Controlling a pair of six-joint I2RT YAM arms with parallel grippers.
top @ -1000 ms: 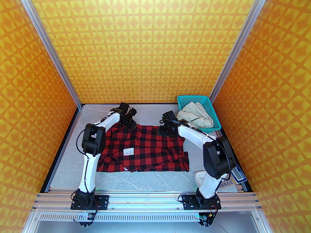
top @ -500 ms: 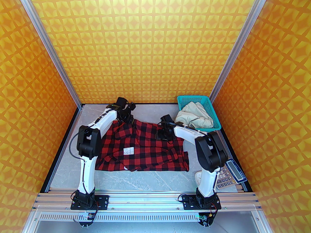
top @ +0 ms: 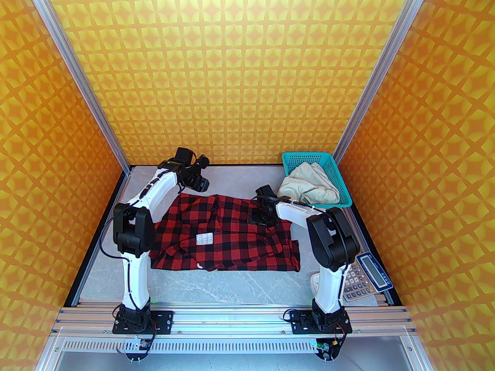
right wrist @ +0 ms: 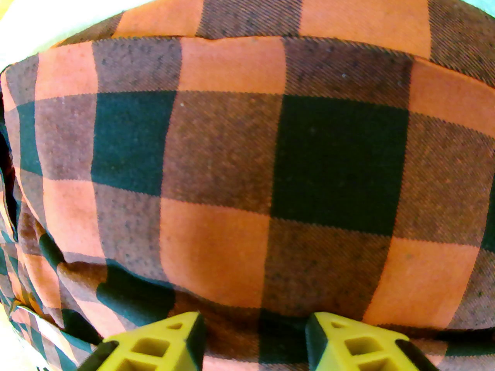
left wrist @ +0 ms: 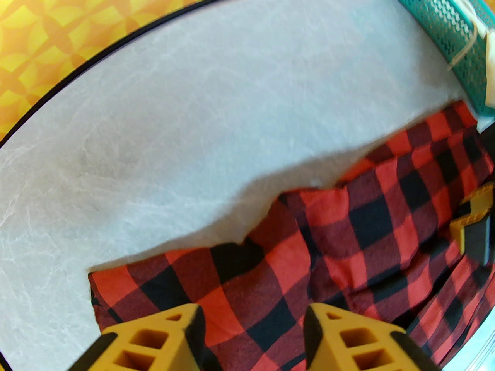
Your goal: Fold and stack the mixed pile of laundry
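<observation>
Two white robot arms stand at the near edge of a pale grey marbled tabletop (top: 239,288). Nearer than the red-and-black checked shirt (top: 232,234), and off to its right, a calculator (top: 365,278) lies flat beside the right arm's base. A small white object (top: 314,280) next to it is partly hidden by that arm.

The shirt lies spread out and rumpled in the middle of the tabletop. Its near edge is bunched into folds, and a small white patch (top: 204,240) with lettering faces up left of its centre.

At the shirt's far right edge, the right gripper (top: 258,219) is down at the cloth. In the right wrist view its yellow fingers (right wrist: 162,342) stand apart with checked cloth pressed close between and around them. I cannot tell whether it is pinching a fold or only resting there.

Just beyond the shirt's far left corner, the left gripper (top: 199,184) hangs above the bare tabletop. In the left wrist view (left wrist: 251,315) it is released, its fingers spread with nothing between them and the shirt's far edge lying below.

Beyond the shirt's far right corner sits a teal mesh basket (top: 307,154). The cream trousers (top: 309,188) are heaped in it and spill over its near rim towards the shirt. Behind everything rise orange-and-yellow patterned walls (top: 232,72).
</observation>
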